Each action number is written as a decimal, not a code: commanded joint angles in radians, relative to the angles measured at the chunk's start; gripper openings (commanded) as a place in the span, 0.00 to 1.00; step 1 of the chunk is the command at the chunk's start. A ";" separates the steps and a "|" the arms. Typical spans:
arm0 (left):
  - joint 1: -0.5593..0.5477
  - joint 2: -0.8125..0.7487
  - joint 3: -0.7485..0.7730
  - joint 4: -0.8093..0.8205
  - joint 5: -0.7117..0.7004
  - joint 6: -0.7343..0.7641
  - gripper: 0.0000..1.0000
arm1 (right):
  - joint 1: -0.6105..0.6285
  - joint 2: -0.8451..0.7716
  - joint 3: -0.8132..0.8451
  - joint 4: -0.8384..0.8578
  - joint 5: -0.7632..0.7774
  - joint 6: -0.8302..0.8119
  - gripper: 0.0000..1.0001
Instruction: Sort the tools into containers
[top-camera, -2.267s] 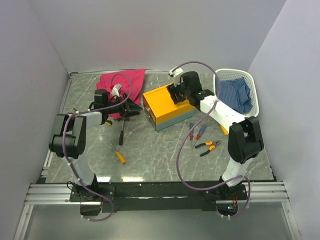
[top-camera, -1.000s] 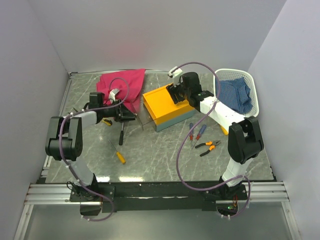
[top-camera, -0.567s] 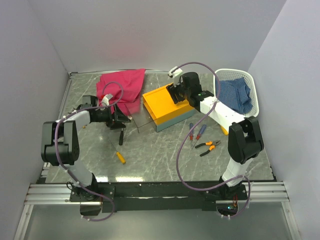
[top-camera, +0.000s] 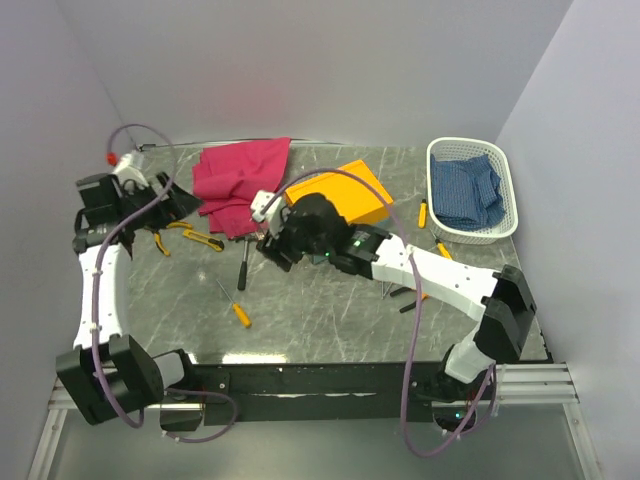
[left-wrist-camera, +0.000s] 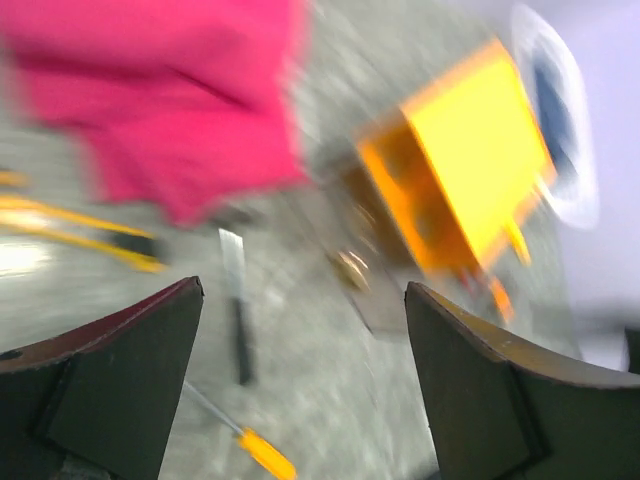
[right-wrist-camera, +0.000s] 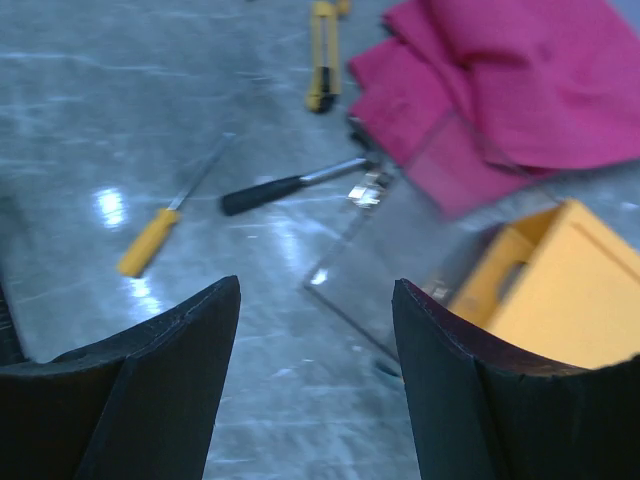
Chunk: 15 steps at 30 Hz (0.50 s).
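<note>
The orange-yellow toolbox (top-camera: 352, 190) sits mid-table, its clear lid (right-wrist-camera: 400, 255) swung open toward the left. My right gripper (top-camera: 270, 247) hovers open just in front of that lid (right-wrist-camera: 316, 283), holding nothing. My left gripper (top-camera: 176, 200) is raised at the far left, open and empty (left-wrist-camera: 302, 290). On the table lie a black-handled hammer (top-camera: 243, 266) (right-wrist-camera: 290, 186), a yellow screwdriver (top-camera: 238, 310) (right-wrist-camera: 150, 241) and yellow-black pliers (top-camera: 192, 235) (right-wrist-camera: 321, 50). The white basket (top-camera: 505, 190) stands at the back right.
A magenta cloth (top-camera: 240, 172) lies behind the hammer and a blue checked cloth (top-camera: 462, 190) fills the basket. Another yellow-handled tool (top-camera: 423, 212) lies between toolbox and basket. More tools are mostly hidden under my right arm (top-camera: 430, 270).
The left gripper opened, let go by the toolbox and pulled back up to the far left. The right arm swung from over the toolbox to its front left. The lid now lies open.
</note>
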 joint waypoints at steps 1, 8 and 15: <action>0.065 -0.096 0.062 -0.003 -0.395 -0.124 0.89 | 0.079 0.076 0.050 -0.026 -0.019 0.089 0.70; 0.051 -0.205 0.062 0.076 -0.806 -0.198 0.99 | 0.190 0.256 0.144 -0.065 -0.082 0.201 0.72; 0.050 -0.228 0.095 0.159 -0.800 -0.175 1.00 | 0.251 0.409 0.213 -0.098 -0.059 0.312 0.73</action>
